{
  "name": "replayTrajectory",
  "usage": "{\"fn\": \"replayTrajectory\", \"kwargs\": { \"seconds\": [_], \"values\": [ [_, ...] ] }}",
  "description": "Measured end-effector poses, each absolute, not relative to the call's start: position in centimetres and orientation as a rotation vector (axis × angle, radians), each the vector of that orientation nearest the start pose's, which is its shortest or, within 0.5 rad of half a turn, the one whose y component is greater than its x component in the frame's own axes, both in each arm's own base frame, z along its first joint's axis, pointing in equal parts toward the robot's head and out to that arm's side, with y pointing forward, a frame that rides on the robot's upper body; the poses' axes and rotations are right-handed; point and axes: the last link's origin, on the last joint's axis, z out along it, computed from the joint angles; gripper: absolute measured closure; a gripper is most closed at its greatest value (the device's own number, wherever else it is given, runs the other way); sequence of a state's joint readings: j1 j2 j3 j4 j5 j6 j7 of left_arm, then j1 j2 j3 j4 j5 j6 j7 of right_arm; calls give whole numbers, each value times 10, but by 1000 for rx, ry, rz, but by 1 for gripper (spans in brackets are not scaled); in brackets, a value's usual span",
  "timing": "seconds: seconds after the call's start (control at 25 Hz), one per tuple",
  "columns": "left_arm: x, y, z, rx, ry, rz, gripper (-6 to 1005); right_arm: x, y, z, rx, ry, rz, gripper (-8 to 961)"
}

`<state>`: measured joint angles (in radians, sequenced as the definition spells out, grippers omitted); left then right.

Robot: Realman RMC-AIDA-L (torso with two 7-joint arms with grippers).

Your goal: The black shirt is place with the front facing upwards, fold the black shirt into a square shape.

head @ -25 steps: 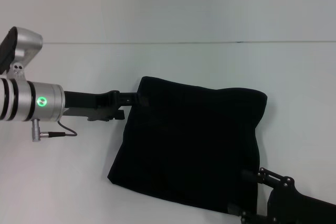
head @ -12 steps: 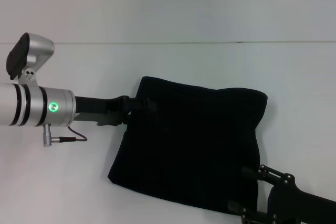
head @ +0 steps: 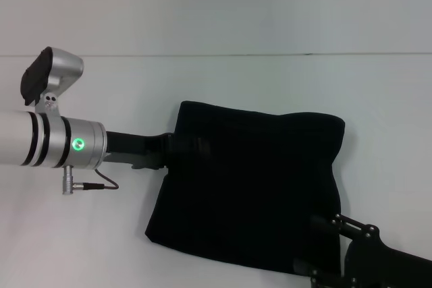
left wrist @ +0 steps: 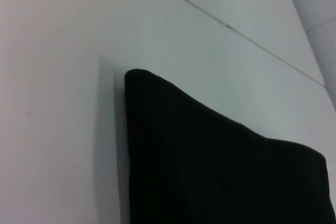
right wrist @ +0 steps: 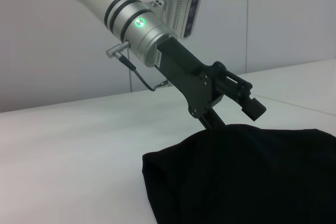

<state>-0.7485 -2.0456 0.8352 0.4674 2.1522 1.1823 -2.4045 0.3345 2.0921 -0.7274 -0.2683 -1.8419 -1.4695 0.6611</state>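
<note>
Tabletop (head: 202, 85) came first in size: a plain white surface filling the head view, with a thin seam running across it. On it, right of centre and toward the near edge, lay the black shirt (head: 250, 187), already gathered into a compact, roughly four-sided packet with a rounded fold along its far side and a slanted left side. No sleeves, lettering or neck label showed anywhere, so the front was judged to be folded inside. The outline was skewed rather than truly square, its near-left corner pushed outward and the far-left corner peaked.

Next down in size, the left arm reached in from the left edge, low over the table, and the left gripper (head: 196, 144) stood over the packet's far-left part; in the right wrist view its fingers (right wrist: 255, 107) stood apart above the cloth with nothing between them, so the left gripper looked open and empty. The left wrist view showed the shirt's far side with both its corners on the white table.

Smallest in view, the right gripper (head: 324, 247) sat at the near-right corner of the shirt, mostly cut off at the near edge, black against black; it was open, but whether there was cloth between its fingers could not be told.

Most of the folding seemed done. What remained, by this judgement, was squaring the slanted left side and flattening the puffed far fold.
</note>
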Motion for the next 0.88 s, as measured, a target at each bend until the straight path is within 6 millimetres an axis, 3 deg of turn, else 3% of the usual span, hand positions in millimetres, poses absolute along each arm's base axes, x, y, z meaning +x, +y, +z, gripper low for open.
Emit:
{"fn": "replayTrajectory", "kwargs": {
  "seconds": [0.2,0.88],
  "values": [
    [-250,387,-42,-2264,-1823,-379,51,322,234,-65,-2611,374,724,127],
    [-254,386,-45,-2252,-1813,-364,690,321,232,-62,-2611,366,747,127]
  ]
}}
